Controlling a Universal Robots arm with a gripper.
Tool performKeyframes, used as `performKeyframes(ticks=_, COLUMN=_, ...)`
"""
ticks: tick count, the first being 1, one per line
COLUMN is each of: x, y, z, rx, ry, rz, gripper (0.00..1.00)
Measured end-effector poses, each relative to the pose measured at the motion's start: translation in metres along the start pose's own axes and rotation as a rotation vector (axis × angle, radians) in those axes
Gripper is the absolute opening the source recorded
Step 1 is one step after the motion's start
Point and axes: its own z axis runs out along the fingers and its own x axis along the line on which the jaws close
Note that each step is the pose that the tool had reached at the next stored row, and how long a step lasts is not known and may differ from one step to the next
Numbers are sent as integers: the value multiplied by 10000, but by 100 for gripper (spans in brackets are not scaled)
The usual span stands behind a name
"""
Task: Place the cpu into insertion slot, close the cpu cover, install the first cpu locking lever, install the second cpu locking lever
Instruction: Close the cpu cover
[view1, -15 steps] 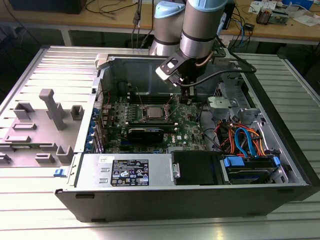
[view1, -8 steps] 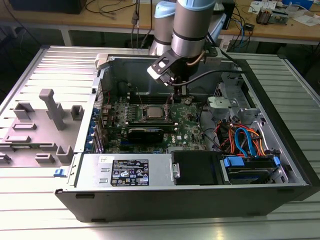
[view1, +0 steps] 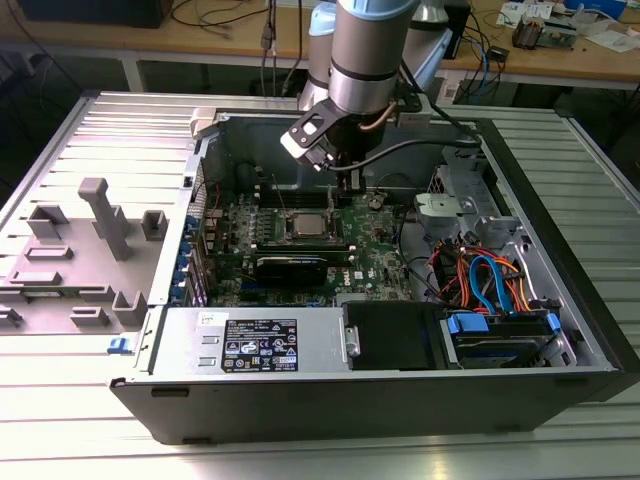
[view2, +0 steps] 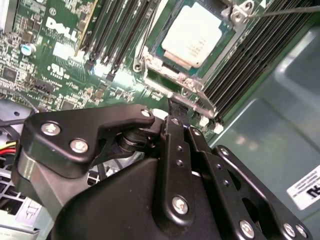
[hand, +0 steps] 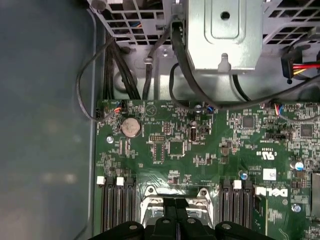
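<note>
Beside the insertion slot (view2: 192, 100), the claw (view2: 175, 109), pinched narrow and empty, sits by the cpu cover (view2: 170, 74) raised beside the seated cpu (view2: 192, 35); closing the cover seems the step in hand, needing a precise, steady push.

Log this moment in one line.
cpu: seated | cover: raised beside it | gripper: shut, tip at cover edge

The arm (view1: 365, 45) is a silvery-grey cylinder ringed by a black band (view1: 365, 72). Below the band – a white-faced wrist block (view1: 305, 138), a black cable (view1: 430, 144), and the matt-black gripper (view2: 176, 107), its link bars dotted with silver screws (view2: 180, 205).
</note>
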Motion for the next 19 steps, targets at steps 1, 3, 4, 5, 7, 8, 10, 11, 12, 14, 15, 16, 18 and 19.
performKeyframes(ticks=1, x=1, y=-9, z=0, rx=0, ry=1, rz=-1, gripper=11)
performKeyframes(ticks=3, x=1, y=-25, z=0, rx=0, ry=0, rz=0, gripper=11)
performKeyframes(ticks=4, x=1, y=-39, z=0, rx=0, ry=0, rz=-1, gripper=11)
performKeyframes(ticks=5, x=2, y=-53, z=1, rx=0, ry=0, rz=-1, gripper=11)
performKeyframes(ticks=7, x=2, y=-93, z=5, rx=-1, ry=-2, rz=-1, gripper=11)
performKeyframes(ticks=8, x=2, y=-106, z=7, rx=0, ry=-2, rz=0, gripper=11)
performKeyframes(ticks=10, x=3, y=-118, z=10, rx=-1, ry=1, rz=-1, gripper=11)
performKeyframes(ticks=11, x=3, y=-123, z=11, rx=0, ry=1, rz=0, gripper=11)
performKeyframes(ticks=12, x=3, y=-126, z=12, rx=-1, ry=2, rz=-1, gripper=11)
performKeyframes(ticks=14, x=3, y=-127, z=13, rx=-1, ry=14, rz=0, gripper=11)
performKeyframes(ticks=15, x=3, y=-127, z=13, rx=-1, ry=27, rz=0, gripper=11)
performKeyframes(ticks=16, x=3, y=-127, z=13, rx=-2, ry=28, rz=0, gripper=11)
performKeyframes(ticks=18, x=3, y=-127, z=13, rx=-2, ry=28, rz=0, gripper=11)
performKeyframes(ticks=19, x=3, y=-127, z=13, rx=-2, ry=29, rz=-1, gripper=11)
